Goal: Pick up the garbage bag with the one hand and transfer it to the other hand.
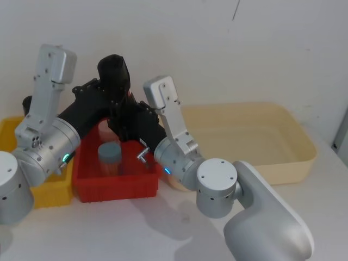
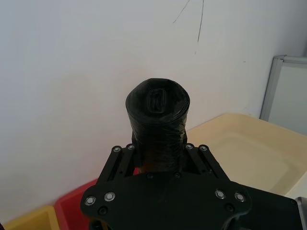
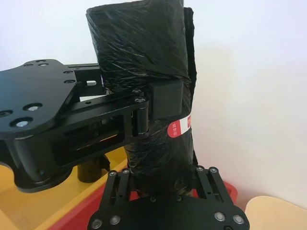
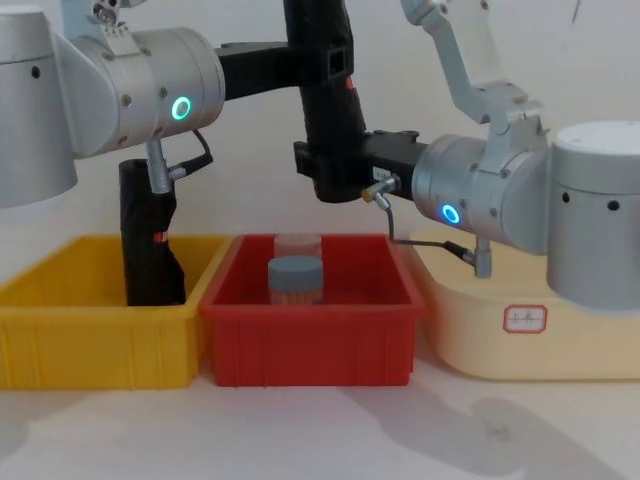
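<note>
Okay so the garbage bag (image 4: 322,110), a slim, wrinkly black plastic roll with a small red label (image 3: 180,125), stands upright above the red bin (image 4: 310,345), pinched up high by the left gripper (image 4: 328,63) and lower down by the right gripper (image 4: 335,175).

Markings: a red sticker (image 3: 180,125) with white print too small to read, on the garbage bag (image 3: 139,43); a white label (image 4: 525,318) with faint red characters, illegible, on the cream tub (image 4: 470,345) front wall; no legible text, brand or number.
</note>
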`<state>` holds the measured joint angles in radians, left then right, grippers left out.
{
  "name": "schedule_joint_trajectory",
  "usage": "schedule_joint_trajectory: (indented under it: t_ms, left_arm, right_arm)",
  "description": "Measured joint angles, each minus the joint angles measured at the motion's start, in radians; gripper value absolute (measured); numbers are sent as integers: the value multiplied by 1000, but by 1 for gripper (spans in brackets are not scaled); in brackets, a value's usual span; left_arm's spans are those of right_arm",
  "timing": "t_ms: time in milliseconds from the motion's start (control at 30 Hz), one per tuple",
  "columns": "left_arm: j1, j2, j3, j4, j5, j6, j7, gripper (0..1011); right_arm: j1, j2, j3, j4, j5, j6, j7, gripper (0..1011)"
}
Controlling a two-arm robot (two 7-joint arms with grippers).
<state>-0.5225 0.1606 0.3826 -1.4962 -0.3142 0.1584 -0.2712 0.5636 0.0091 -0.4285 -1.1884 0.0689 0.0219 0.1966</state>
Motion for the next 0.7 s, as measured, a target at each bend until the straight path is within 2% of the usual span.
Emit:
schedule_joint_trajectory:
  t_ms: [33, 267, 367, 467, 700]
  left_arm:
    - [0, 0, 0, 0, 0, 0, 0, 374]
    - [0, 0, 0, 0, 0, 0, -1, 375]
    - [0, 0, 0, 0, 0, 0, 0, 413]
    - [0, 0, 0, 0, 0, 0, 0, 540]
    - [0, 0, 0, 0, 0, 0, 0, 732]
  right_arm:
    - [-2, -1, 2, 0, 0, 1, -1, 568]
    - [-12, -4, 11, -11, -1, 10, -5, 568]
    - [-17, -4, 14, -14, -2, 17, -6, 568]
    - [-23, -4, 17, -22, -3, 20, -7, 568]
    - [-39, -3, 25, -45, -4, 30, -5, 568]
